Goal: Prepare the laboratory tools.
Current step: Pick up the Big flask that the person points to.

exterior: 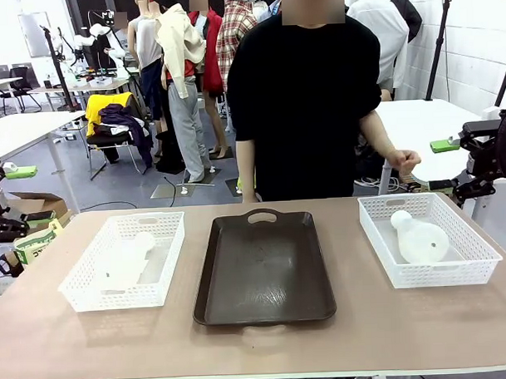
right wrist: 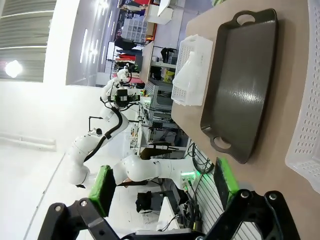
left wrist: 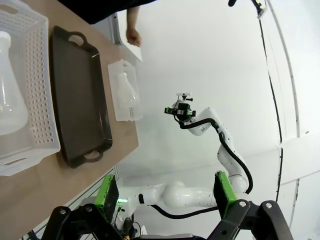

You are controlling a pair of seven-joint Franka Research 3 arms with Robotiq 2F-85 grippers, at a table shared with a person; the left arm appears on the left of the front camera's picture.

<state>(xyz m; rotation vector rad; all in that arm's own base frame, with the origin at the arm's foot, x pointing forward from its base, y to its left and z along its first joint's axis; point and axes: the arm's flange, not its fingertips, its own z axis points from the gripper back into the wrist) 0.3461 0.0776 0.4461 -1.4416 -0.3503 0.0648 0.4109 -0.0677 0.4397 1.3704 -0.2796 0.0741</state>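
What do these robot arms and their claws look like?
Both arms, right arm and left arm, are white, rounded, jointed tubes with black cable along them. The left gripper and right gripper are black linkages with two fingers faced with bright green pads.

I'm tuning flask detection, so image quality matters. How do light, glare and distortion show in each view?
Front view: even light; the left flask fades into its white mesh basket, the right flask reads clearer; soft glare streaks the dark brown tray. Left wrist view: background blown out white. Right wrist view: rolled sideways, sheen on the tray.
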